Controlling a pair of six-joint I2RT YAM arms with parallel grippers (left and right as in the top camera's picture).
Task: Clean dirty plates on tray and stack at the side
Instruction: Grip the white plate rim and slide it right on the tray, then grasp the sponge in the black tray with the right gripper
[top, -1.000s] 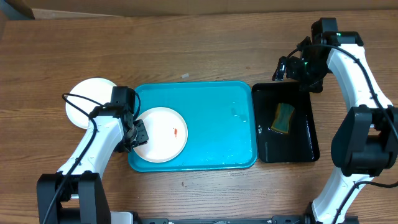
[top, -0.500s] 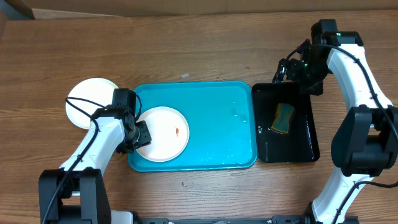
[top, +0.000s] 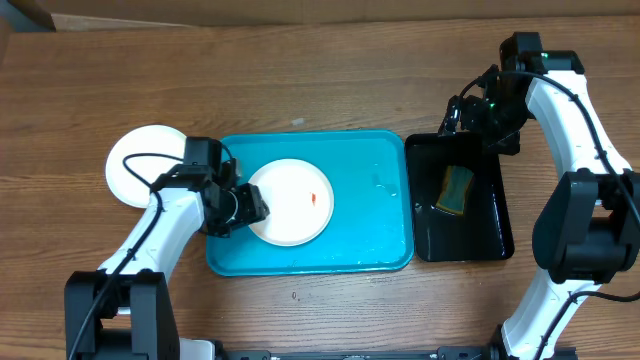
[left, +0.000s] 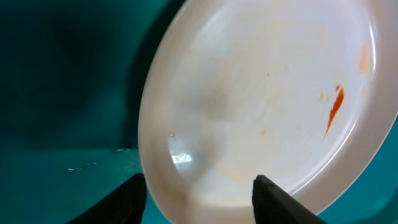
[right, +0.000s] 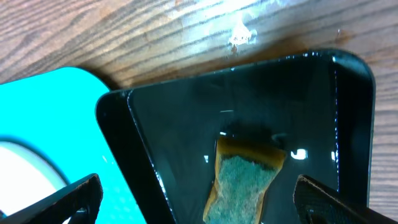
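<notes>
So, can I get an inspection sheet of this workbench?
Surface: brown wooden table, few small specks.
Job's things: turquoise plastic tray; white round plate with a red smear in it; second white plate on the wood, left.
Clutter: glossy black tray holding a yellow-green sponge.
Grippers: left gripper straddles the smeared plate's rim, grip unclear; right gripper open over the black tray.
Cables: black loops along both arms.
Surroundings: nothing seen.

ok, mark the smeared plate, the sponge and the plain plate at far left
smeared plate (top: 285, 206): overhead view, white centre.
sponge (top: 457, 190): overhead view, its middle.
plain plate (top: 150, 139): overhead view, upper part.
</notes>
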